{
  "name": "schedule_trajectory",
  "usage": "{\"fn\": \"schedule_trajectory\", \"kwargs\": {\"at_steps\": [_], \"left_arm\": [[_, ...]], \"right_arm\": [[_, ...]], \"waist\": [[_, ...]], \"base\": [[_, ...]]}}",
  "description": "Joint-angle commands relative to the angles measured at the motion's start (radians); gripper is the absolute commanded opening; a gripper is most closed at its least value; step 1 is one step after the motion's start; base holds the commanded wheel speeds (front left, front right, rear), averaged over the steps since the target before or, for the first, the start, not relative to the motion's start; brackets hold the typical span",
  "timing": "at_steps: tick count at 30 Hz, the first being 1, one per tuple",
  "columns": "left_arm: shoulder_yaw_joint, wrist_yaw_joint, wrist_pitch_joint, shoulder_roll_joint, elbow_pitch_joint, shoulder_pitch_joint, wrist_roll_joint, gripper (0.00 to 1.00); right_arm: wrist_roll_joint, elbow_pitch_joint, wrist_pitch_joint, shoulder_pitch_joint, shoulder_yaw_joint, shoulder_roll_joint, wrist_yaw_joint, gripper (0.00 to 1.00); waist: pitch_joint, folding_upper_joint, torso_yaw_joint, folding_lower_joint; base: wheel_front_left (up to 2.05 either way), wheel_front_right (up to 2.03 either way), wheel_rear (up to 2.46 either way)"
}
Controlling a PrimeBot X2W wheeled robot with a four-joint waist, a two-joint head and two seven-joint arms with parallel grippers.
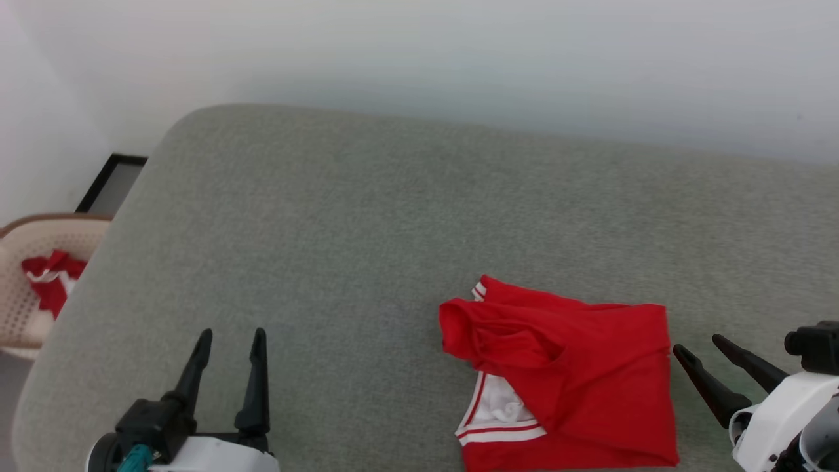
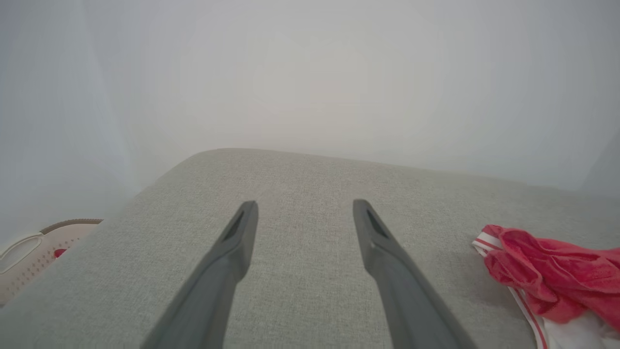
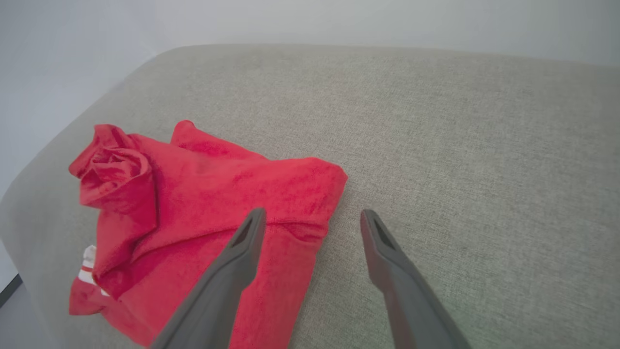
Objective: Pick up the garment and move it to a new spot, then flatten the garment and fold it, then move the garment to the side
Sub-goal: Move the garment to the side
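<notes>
While the garment [image 1: 603,367] lies on the cushion [image 1: 328,229], left gripper [image 1: 233,334] and right gripper [image 1: 698,344] stand wide open, empty.

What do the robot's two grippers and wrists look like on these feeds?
Left gripper and right gripper each have two long, tapering dark grey fingers on black mounts, with glossy white wrist shells. A teal connector sits at the left wrist; a black block tops the right.
</notes>
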Motion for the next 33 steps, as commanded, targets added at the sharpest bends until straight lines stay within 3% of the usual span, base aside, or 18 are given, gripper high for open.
{"fn": "schedule_trajectory", "kwargs": {"at_steps": [1, 11, 19, 20, 21, 22, 33], "left_arm": [[0.000, -0.005, -0.001, -0.012, -0.001, -0.016, 0.010, 1.00], [0.004, -0.017, -0.001, -0.047, 0.002, -0.024, 0.031, 1.00], [0.015, -0.030, -0.001, -0.070, 0.010, -0.035, 0.044, 1.00], [0.017, -0.030, -0.001, -0.072, 0.011, -0.036, 0.045, 1.00], [0.019, -0.032, -0.001, -0.074, 0.012, -0.037, 0.046, 1.00], [0.021, -0.033, -0.001, -0.075, 0.013, -0.037, 0.048, 1.00], [0.037, -0.049, -0.001, -0.090, 0.018, -0.043, 0.059, 1.00]], "right_arm": [[0.031, 0.002, 0.026, -0.015, 0.022, -0.020, -0.002, 1.00], [0.110, 0.028, 0.172, -0.056, 0.075, -0.068, -0.002, 1.00], [0.163, 0.065, 0.321, -0.061, 0.103, -0.051, -0.002, 1.00], [0.169, 0.067, 0.334, -0.061, 0.108, -0.047, -0.002, 0.86], [0.172, 0.066, 0.350, -0.063, 0.117, -0.043, -0.002, 0.11], [0.164, 0.056, 0.355, -0.069, 0.129, -0.046, -0.002, 0.00], [0.147, 0.042, 0.324, -0.114, 0.115, -0.079, -0.002, 0.00]], "waist": [[0.035, 0.0000, 0.038, 0.0000], [0.067, 0.0000, 0.072, 0.0000], [0.081, 0.0000, 0.081, 0.0000], [0.081, 0.0000, 0.081, 0.0000], [0.082, 0.0000, 0.081, 0.0000], [0.082, 0.0000, 0.081, 0.0000], [0.081, 0.0000, 0.068, 0.0000]], "base": [[0.00, 0.00, 0.00], [0.00, 0.00, 0.00], [0.00, 0.00, 0.00], [0.00, 0.00, 0.00], [0.00, 0.00, 0.00], [0.00, 0.00, 0.00], [0.00, 0.00, 0.00]]}}
